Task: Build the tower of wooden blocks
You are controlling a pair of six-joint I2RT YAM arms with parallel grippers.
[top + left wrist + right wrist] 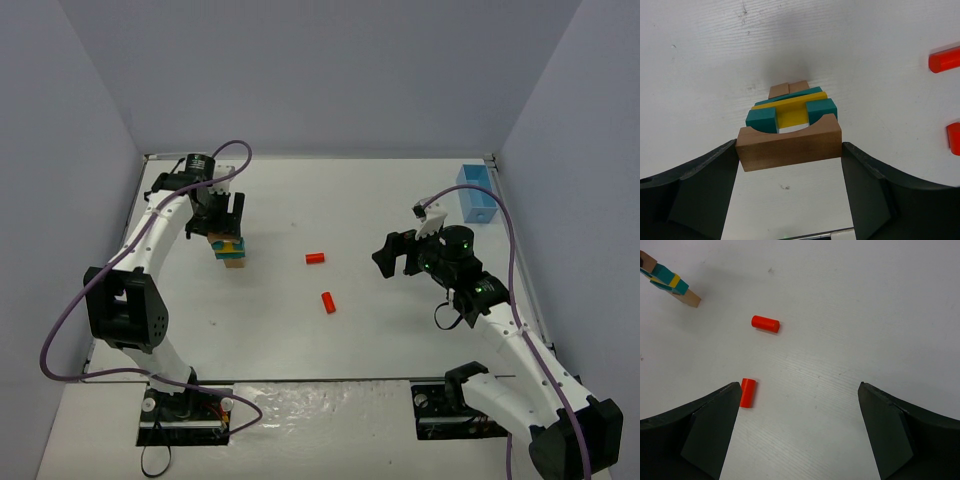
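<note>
Roughly halfway btwn the near & far edges of the white worktop (pixel 380 340), toward its left edge, stands the wood block tower (pixel 230 252): tan base, then teal, yellow, teal layers. L gripper (pixel 789 152) reaches down over it, jaws closed on a tan arch block (pixel 800 140), one finger at each end, curved cut-out facing the teal pieces. Can't tell whether the arch sits fully on them. A red cylinder (pixel 316 258) and a second red cylinder (pixel 328 302) lie on their sides near the worktop's middle, apart from each other & well apart from the tower. R gripper (pixel 799 390) hovers right of centre, jaws wide, holding nothing. Light-blue bin (pixel 478 190) sits by the far right corner.

Likely step: seating the arch. To do it well, prob. centre it over both teal blocks, lower till flat, then open the fingers slowly & evenly and lift straight up, so neither drags the stack sideways. The stack looks narrow & loose, so any twist could topple it.
</note>
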